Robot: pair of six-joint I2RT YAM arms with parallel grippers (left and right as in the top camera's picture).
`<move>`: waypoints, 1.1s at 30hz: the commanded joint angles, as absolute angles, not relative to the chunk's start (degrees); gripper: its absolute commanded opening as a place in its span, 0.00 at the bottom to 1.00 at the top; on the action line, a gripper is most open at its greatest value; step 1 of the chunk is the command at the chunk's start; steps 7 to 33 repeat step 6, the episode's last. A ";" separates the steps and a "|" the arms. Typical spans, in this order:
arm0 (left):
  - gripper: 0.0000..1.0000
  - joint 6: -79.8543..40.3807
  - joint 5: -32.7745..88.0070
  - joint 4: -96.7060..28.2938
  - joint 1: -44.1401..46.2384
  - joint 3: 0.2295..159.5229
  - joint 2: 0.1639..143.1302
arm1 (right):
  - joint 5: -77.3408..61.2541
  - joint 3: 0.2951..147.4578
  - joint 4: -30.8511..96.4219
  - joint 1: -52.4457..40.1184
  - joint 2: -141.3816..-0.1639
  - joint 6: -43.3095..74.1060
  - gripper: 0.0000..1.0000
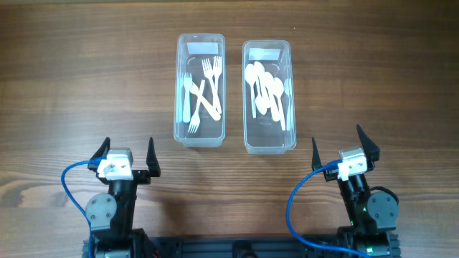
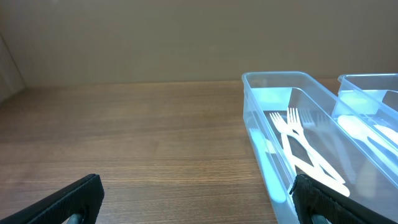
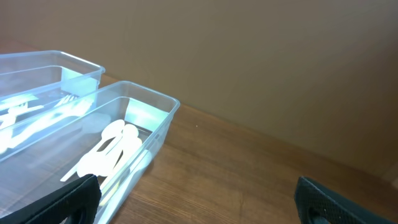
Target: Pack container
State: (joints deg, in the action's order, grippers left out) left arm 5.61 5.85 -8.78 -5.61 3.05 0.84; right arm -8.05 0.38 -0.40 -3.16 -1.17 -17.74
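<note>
Two clear plastic containers stand side by side at the table's far middle. The left container (image 1: 178, 93) holds several white plastic forks (image 1: 199, 92); it also shows in the left wrist view (image 2: 267, 162) with the forks (image 2: 298, 140). The right container (image 1: 246, 100) holds several white plastic spoons (image 1: 269, 89); it shows in the right wrist view (image 3: 158, 134) with the spoons (image 3: 106, 152). My left gripper (image 1: 128, 152) is open and empty at the near left. My right gripper (image 1: 344, 147) is open and empty at the near right. Both hover near the table's front, apart from the containers.
The wooden table (image 1: 86, 93) spreads bare to the left and right of the containers. Blue cables (image 1: 68, 183) loop beside each arm base at the front edge.
</note>
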 commanded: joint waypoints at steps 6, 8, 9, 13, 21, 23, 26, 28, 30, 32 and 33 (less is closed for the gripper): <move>1.00 6.90 5.32 -8.56 -5.34 2.46 0.27 | -7.27 0.32 -0.56 -2.87 -0.95 -18.00 1.00; 1.00 6.90 5.32 -8.56 -5.34 2.46 0.27 | -7.27 0.32 -0.56 -2.87 -0.95 -18.00 1.00; 1.00 6.90 5.32 -8.56 -5.34 2.46 0.27 | -7.27 0.32 -0.56 -2.87 -0.95 -18.00 1.00; 1.00 6.90 5.32 -8.56 -5.34 2.46 0.27 | -7.27 0.32 -0.56 -2.87 -0.95 -18.00 1.00; 1.00 6.90 5.32 -8.56 -5.34 2.46 0.27 | -7.27 0.32 -0.56 -2.87 -0.95 -18.00 1.00; 1.00 6.90 5.32 -8.56 -5.34 2.46 0.27 | -7.27 0.32 -0.56 -2.87 -0.95 -18.00 1.00; 1.00 6.90 5.32 -8.56 -5.34 2.46 0.27 | -7.27 0.32 -0.56 -2.87 -0.95 -18.00 1.00; 1.00 6.90 5.32 -8.56 -5.34 2.46 0.27 | -7.27 0.32 -0.56 -2.87 -0.95 -18.00 1.00; 1.00 6.90 5.32 -8.56 -5.34 2.46 0.27 | -7.27 0.32 -0.56 -2.87 -0.95 -18.00 1.00; 1.00 6.90 5.32 -8.56 -5.34 2.46 0.27 | -7.27 0.32 -0.56 -2.87 -0.95 -18.00 1.00; 1.00 6.90 5.32 -8.56 -5.34 2.46 0.27 | -7.27 0.32 -0.56 -2.87 -0.95 -18.00 1.00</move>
